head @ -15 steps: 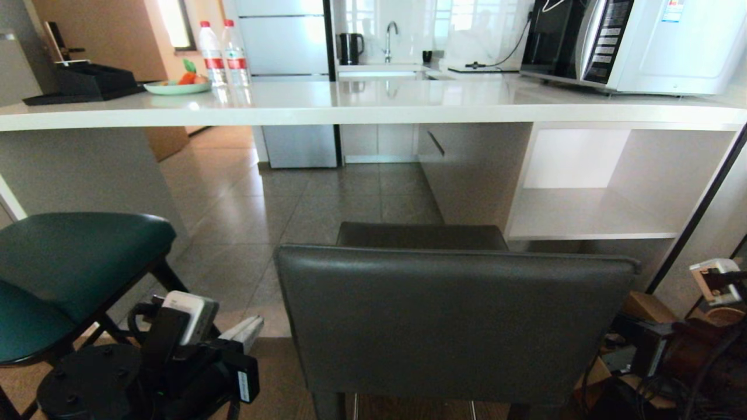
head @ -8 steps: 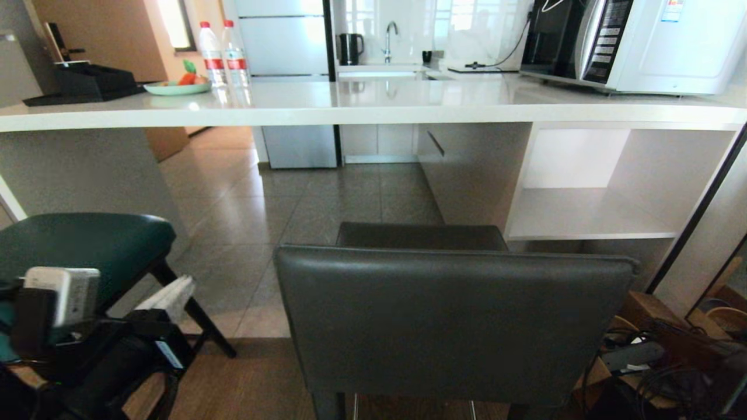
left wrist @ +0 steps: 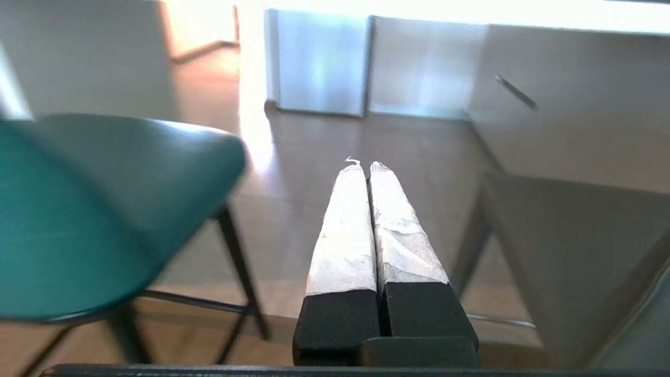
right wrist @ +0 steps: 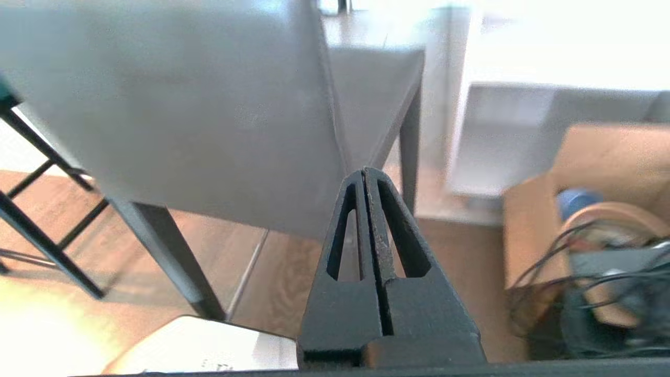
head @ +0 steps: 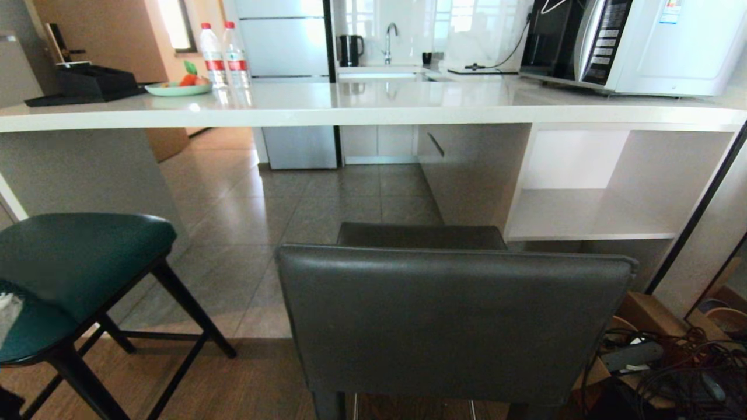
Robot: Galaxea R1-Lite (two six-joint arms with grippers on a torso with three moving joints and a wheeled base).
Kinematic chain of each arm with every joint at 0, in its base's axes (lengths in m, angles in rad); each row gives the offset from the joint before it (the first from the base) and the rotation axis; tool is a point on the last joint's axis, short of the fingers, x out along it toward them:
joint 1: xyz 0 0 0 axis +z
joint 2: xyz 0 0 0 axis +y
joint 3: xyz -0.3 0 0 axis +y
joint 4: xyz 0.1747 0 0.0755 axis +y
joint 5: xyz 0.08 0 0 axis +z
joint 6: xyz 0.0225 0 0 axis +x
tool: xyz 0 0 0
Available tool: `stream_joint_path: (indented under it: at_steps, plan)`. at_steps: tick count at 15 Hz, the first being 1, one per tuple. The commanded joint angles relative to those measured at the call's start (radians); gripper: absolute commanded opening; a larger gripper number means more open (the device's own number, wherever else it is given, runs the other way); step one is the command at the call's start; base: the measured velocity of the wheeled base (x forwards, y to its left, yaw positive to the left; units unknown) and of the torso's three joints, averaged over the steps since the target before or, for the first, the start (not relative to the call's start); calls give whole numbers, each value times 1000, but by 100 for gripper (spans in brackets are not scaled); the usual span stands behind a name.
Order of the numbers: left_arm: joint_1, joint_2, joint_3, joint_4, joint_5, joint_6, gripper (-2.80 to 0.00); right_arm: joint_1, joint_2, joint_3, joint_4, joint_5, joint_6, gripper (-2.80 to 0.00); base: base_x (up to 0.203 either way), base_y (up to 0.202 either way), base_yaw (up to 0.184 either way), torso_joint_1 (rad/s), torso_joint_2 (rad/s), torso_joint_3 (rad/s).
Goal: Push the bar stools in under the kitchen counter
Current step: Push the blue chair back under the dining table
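Observation:
The dark grey bar stool (head: 455, 315) stands in the middle foreground with its rectangular back toward me and its seat short of the kitchen counter (head: 373, 105). The teal bar stool (head: 76, 262) stands at the left, also out from the counter. In the left wrist view my left gripper (left wrist: 365, 166) is shut and empty, hanging low between the teal stool (left wrist: 104, 209) and the grey stool (left wrist: 576, 235). My right gripper (right wrist: 365, 172) is shut and empty, low behind the right edge of the grey stool's back (right wrist: 183, 104).
On the counter stand a microwave (head: 636, 41), two water bottles (head: 224, 52), a green plate (head: 177, 86) and a black tray (head: 87, 81). An open white shelf (head: 583, 216) sits under the counter's right end. A cardboard box and tangled cables (head: 659, 356) lie on the floor at right.
My left arm has swung left and up, almost out of the head view. The right arm, at the right edge a second ago, has moved out of it. Neither stool has moved.

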Motion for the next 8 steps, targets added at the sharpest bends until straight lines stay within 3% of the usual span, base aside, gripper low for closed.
stream_joint_path:
  at_steps: [1, 3, 5, 7, 8]
  plan:
    - [70, -259, -55, 204, -44, 5, -280, -2, -141, -75, 123, 1, -8, -280, 0, 0, 0, 0, 0, 0]
    - [105, -400, -113, 421, -130, 10, -280, -7, -185, -122, 186, 14, -15, -280, 0, 0, 0, 0, 0, 0]
    - [129, -412, -166, 457, -211, 19, -280, -10, -201, -183, 240, 69, -18, -280, 0, 0, 0, 0, 0, 0]
    - [137, -412, -204, 539, -198, 39, -280, -10, -204, -230, 279, 81, -17, -280, 0, 0, 0, 0, 0, 0]
    - [177, -433, -214, 598, -198, 40, -280, -10, -205, -237, 279, 80, -17, -280, 0, 0, 0, 0, 0, 0]
